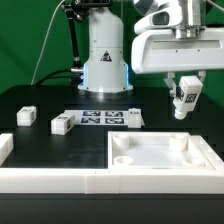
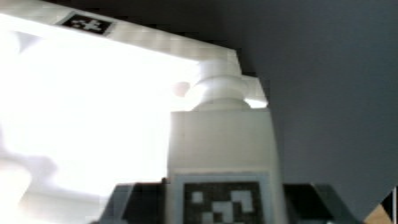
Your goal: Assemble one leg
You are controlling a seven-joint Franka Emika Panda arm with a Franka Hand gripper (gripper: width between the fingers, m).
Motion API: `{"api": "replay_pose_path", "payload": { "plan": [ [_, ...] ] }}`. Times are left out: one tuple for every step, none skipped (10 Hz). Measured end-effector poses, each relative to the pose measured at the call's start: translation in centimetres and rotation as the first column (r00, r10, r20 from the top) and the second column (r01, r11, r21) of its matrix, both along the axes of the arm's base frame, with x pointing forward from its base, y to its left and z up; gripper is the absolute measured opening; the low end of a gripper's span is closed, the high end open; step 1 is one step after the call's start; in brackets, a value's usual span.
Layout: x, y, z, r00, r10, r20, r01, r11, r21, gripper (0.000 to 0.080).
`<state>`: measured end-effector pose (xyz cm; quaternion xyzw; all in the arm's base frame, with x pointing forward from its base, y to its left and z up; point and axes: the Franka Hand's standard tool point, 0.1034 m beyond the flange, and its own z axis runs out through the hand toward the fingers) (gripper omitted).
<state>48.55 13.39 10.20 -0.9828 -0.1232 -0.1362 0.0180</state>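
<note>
When the exterior view is consulted, the gripper (image 1: 185,90) is found toward two o'clock in the frame. It is closed upon the leg (image 1: 183,105), which is held clear of the table. The leg's long axis is visibly tilted, with the lower end to the left, and a tagged face is turned toward the camera. The panel (image 1: 160,165) lies at six o'clock from the held leg. Its far corner socket (image 1: 187,141), on the exterior view's right, is placed almost directly beneath the leg's lower end, and a gap is visible between the two. Further loose blocks (image 1: 62,124) and the marker board (image 1: 100,118) lie at about nine o'clock from the gripper, well apart from it. In the wrist view, the leg is seen lengthwise between the fingers (image 2: 134,205), which are set only as far apart as the leg's width. A tag is shown on the gripped end, and the free end is directed at a corner of the panel, where a rounded shape is partly covered by it. Whether the end is centred on the socket cannot be told, since the picture is blurred. The coming move is judged to turn on one relation: the socket lies along the leg's own long axis, below the tool. A straight descent with the axis brought upright is therefore called for, possibly preceded by a small sideways correction.
</note>
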Motion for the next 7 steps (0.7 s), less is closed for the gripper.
{"api": "replay_pose_path", "payload": {
  "plan": [
    [0.0, 0.0, 0.0, 1.0, 0.0, 0.0, 0.0, 1.0, 0.0, 0.0285],
    [0.1, -0.1, 0.0, 1.0, 0.002, 0.001, -0.002, 1.0, -0.001, 0.0285],
    [0.6, -0.4, 0.2, 1.0, 0.025, 0.008, -0.025, 1.0, -0.009, 0.0285],
    [1.9, -1.0, 0.7, 0.998, 0.055, 0.014, -0.055, 0.998, -0.022, 0.0285],
    [3.8, -1.3, 1.5, 0.997, 0.075, 0.023, -0.075, 0.997, -0.031, 0.0285],
    [5.4, -1.4, 2.0, 0.996, 0.086, 0.035, -0.085, 0.996, -0.035, 0.0285],
    [6.4, -1.5, 2.3, 0.995, 0.089, 0.038, -0.087, 0.995, -0.038, 0.0285]
  ]
}}
